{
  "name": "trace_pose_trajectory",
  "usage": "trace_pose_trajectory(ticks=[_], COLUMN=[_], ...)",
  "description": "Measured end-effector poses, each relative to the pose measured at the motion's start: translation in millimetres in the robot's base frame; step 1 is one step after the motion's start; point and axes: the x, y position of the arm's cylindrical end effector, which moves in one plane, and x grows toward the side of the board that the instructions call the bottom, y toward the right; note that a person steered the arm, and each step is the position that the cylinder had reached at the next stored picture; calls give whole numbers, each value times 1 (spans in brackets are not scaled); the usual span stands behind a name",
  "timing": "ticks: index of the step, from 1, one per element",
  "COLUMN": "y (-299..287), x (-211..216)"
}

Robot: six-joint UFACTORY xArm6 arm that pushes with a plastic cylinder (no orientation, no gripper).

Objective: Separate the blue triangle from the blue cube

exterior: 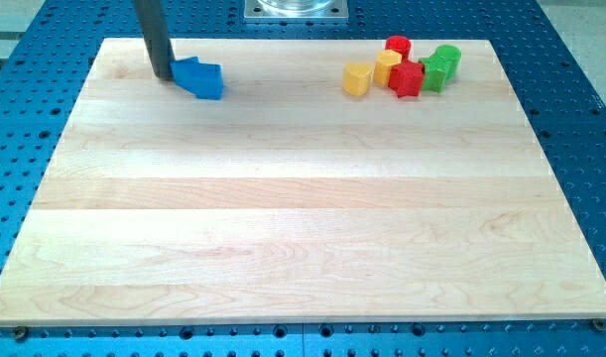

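Contact matters: we hold nothing, our bare rod's tip [162,75] touching the joined blue triangle [189,72] and blue cube [210,83] from the view's left.

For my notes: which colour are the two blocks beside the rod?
Both blocks are blue, seen in the camera view, touching my tip.

Blue triangle [188,71] touching blue cube [209,83], board's top left
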Motion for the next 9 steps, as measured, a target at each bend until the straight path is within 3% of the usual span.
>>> trace_pose_trajectory(ticks=[1, 3, 4, 6, 8, 9], y=[52, 53, 100, 109, 112, 164], x=[39, 80, 66, 47, 0, -8])
